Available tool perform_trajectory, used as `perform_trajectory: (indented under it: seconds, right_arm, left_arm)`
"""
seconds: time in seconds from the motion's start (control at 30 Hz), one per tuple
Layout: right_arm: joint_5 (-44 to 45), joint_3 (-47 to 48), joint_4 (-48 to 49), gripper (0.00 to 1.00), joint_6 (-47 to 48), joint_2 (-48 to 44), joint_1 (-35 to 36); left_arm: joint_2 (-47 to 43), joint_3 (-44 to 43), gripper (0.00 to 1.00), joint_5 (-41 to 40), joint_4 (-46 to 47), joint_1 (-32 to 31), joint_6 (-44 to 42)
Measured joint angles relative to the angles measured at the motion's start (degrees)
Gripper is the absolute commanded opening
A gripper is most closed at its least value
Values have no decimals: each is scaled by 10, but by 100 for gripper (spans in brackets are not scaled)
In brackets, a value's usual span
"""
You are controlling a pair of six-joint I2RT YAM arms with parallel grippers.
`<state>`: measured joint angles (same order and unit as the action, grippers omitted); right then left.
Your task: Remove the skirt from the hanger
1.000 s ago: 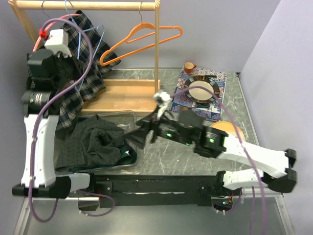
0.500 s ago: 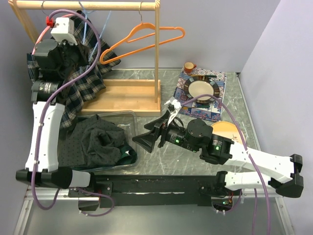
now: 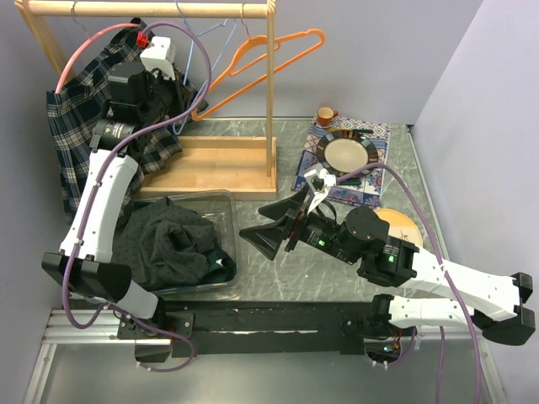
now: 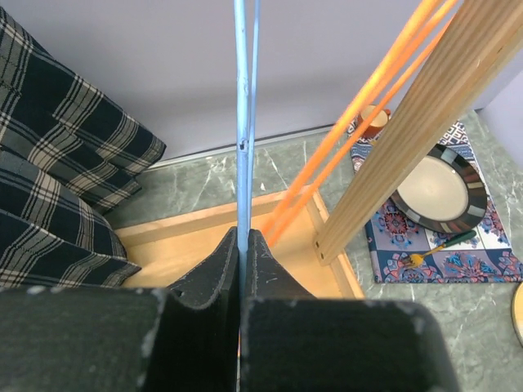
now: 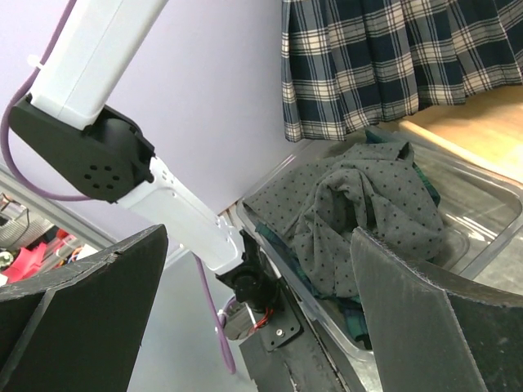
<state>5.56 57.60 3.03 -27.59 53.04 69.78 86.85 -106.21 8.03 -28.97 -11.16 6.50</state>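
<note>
The dark plaid skirt (image 3: 77,126) hangs at the left end of the wooden rack (image 3: 270,93); it also shows at the left of the left wrist view (image 4: 57,188) and at the top of the right wrist view (image 5: 392,57). My left gripper (image 3: 178,101) is shut on the thin blue wire hanger (image 4: 243,106), near the rail (image 4: 243,245). The wire above the jaws is bare. My arm hides where the skirt attaches. My right gripper (image 3: 268,229) is open and empty over the table, facing the bin (image 5: 261,318).
An orange hanger (image 3: 261,59) hangs by the rack's right post. A clear bin (image 3: 221,202) holds a grey dotted garment (image 3: 168,240). A plate (image 3: 345,151) on a patterned mat, a red cup (image 3: 325,114) and an orange disc (image 3: 400,220) lie to the right.
My left gripper has swung right along the rail with the blue hanger, leaving the skirt to its left. My right gripper has moved back right.
</note>
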Motion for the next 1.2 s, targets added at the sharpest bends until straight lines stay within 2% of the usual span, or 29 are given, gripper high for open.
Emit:
perform_trajectory:
  seconds: [0.13, 0.27, 0.53, 0.57, 0.6, 0.73, 0.97, 1.07, 1.2]
  right_arm:
    - [-1, 0, 0, 100, 0, 1, 0]
    - [-2, 0, 0, 100, -5, 1, 0]
    - [-3, 0, -1, 100, -19, -7, 0]
    - [-3, 0, -1, 100, -21, -9, 0]
    - [-4, 0, 0, 100, -24, -11, 0]
    - [-5, 0, 0, 100, -28, -16, 0]
    - [-11, 1, -6, 100, -32, -22, 0]
    - [-25, 3, -22, 100, -35, -19, 0]
    - [-37, 6, -49, 100, -38, -16, 0]
  left_arm:
    - [0, -6, 19, 2, -8, -1, -3]
    - [4, -25, 51, -6, -18, -1, -5]
    - [3, -34, 74, -34, -56, -1, -9]
    - [3, -43, 93, -37, -71, -1, -9]
    - [3, -51, 97, -41, -81, -1, -8]
    - [-13, -75, 99, -83, -113, -1, 3]
    - [-56, -89, 99, -212, -132, 9, -16]
    - [-44, -144, 97, -227, -143, 49, -32]
    - [-14, -222, 96, -237, -150, 132, -43]
